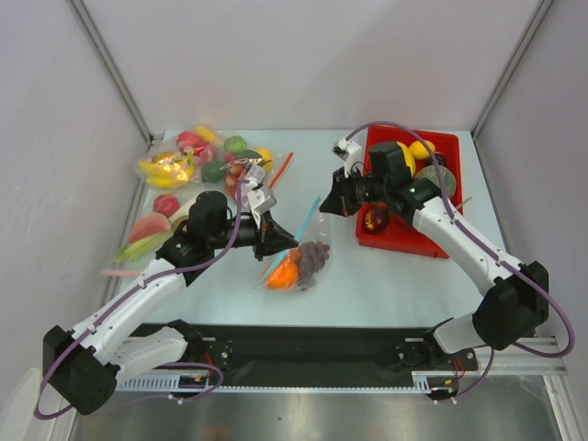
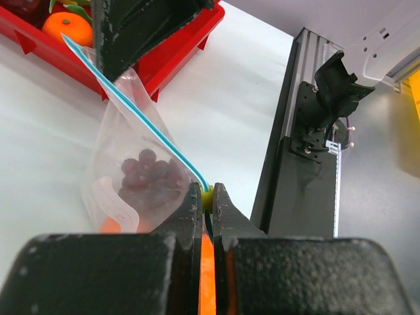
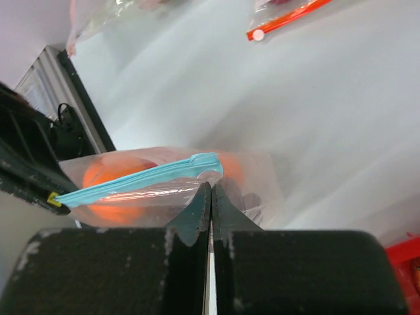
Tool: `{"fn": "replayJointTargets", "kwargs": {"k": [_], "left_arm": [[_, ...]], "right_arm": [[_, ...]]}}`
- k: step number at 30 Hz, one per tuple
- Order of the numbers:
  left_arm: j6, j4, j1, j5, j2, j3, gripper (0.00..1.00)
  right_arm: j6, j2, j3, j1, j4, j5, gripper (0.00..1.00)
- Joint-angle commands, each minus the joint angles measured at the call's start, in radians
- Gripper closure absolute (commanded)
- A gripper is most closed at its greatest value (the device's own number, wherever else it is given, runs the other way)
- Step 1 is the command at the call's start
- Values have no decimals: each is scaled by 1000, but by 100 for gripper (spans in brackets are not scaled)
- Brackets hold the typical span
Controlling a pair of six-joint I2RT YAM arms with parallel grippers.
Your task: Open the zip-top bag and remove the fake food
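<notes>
- Overhead, the zip-top bag (image 1: 299,260) hangs slanted between the two arms at the middle of the table (image 1: 386,276). The left gripper (image 1: 276,246) is partway along its zip strip and the right gripper (image 1: 323,207) at its far end, beside the red tray (image 1: 448,147). The fake food, an orange fruit (image 1: 285,273) and dark purple grapes (image 1: 314,256), sags in the bag's low end. A pile of other bagged fruit (image 1: 197,161) lies well apart at the far left.
- From the left wrist, the left gripper (image 2: 207,197) has its fingers pressed together partway along the blue-green zip strip (image 2: 147,128). The strip runs taut up to the right gripper (image 2: 121,46). The grapes (image 2: 147,174) show through the film below it.
- From the right wrist, the right gripper (image 3: 210,193) has its fingers closed, pinching the clear film just under the zip strip (image 3: 138,180), which looks sealed. The orange fruit (image 3: 108,177) glows behind it, and the left gripper (image 3: 26,170) sits farther along the strip.
- The step in hand looks like parting the mouth. Pulling along the strip would only stretch it, so the seal probably needs a pull across it, with each gripper on one lip. I cannot tell whether either pinch holds one layer or both, so check that first. Keep both grips firm, part slowly, and hold the mouth above the fruit so nothing rolls out early.
</notes>
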Motion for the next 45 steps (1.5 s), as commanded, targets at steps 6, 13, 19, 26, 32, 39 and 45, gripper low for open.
{"fn": "replayJointTargets", "kwargs": {"k": [6,13,19,26,32,39,45], "left_arm": [[14,-12,-7,108,-41,18,100],[17,-21,-7,106,-46,19,100],[20,-26,-9,103,-50,19,100],[25,-32,-7,102,-53,19,100],[26,-36,-7,103,-58,18,99],[28,-41,-7,106,-59,19,100],[29,-43,-7,102,-58,18,100]], "right_arm": [[-7,63,81,-37,118,280,100],[-9,110,125,-45,135,333,100],[4,155,159,-56,161,372,100],[8,210,197,-68,175,429,100],[16,253,226,-90,184,466,100],[7,310,289,-110,165,487,100],[1,339,306,-113,164,515,100]]}}
